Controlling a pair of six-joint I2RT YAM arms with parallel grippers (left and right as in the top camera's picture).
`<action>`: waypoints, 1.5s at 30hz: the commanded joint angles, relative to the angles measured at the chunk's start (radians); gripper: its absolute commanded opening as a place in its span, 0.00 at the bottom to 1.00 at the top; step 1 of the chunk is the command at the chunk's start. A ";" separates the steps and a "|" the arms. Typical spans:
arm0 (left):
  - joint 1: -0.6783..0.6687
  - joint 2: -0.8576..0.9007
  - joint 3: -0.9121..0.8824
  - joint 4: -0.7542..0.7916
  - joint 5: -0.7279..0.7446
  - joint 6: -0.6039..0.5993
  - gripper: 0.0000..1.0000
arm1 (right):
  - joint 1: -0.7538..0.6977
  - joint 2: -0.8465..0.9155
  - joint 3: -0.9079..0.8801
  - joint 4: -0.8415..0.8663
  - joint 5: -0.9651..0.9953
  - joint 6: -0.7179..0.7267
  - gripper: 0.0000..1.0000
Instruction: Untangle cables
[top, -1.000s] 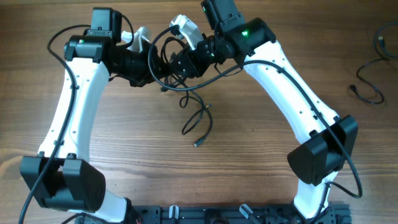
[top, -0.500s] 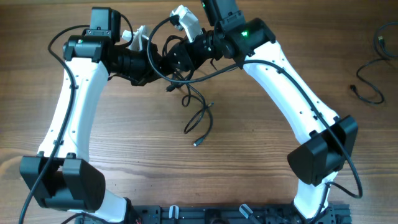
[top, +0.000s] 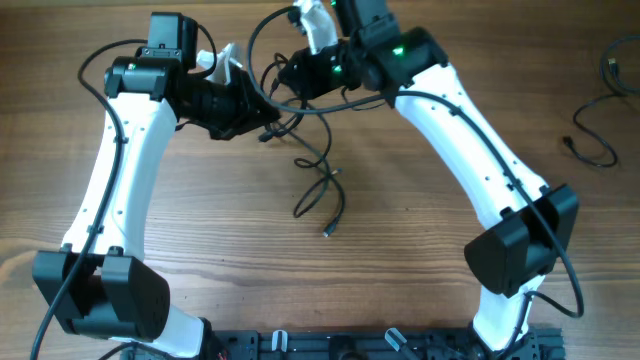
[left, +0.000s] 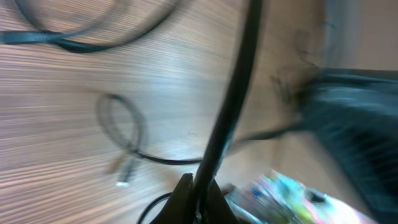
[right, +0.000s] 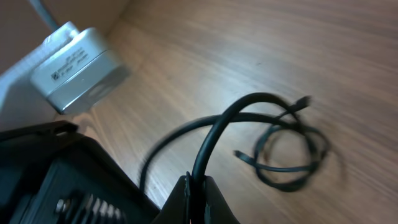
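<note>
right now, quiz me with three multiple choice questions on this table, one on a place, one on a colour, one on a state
1. Where does the loose plug end of the cables lie?
a) on the middle of the table
b) at its left edge
c) off it altogether

2. What colour are the cables?
a) white
b) black
c) red

3. How is the right gripper?
a) wide open
b) shut on one of the cables
c) shut on nothing

Answers:
1 a: the overhead view shows the plug end on bare wood mid-table.
2 b: every view shows them black.
3 b: its wrist view shows the fingers pinched on a cable.
</note>
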 joint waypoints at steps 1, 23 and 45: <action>0.000 -0.006 0.011 -0.046 -0.367 -0.092 0.04 | -0.112 -0.108 0.006 0.005 0.028 0.014 0.04; 0.264 -0.002 -0.179 -0.050 -0.781 -0.204 0.04 | -0.970 -0.322 0.005 -0.093 -0.012 0.213 0.04; -0.007 0.024 -0.188 0.119 -0.481 0.051 0.73 | -0.588 -0.211 0.003 -0.260 0.016 -0.037 0.39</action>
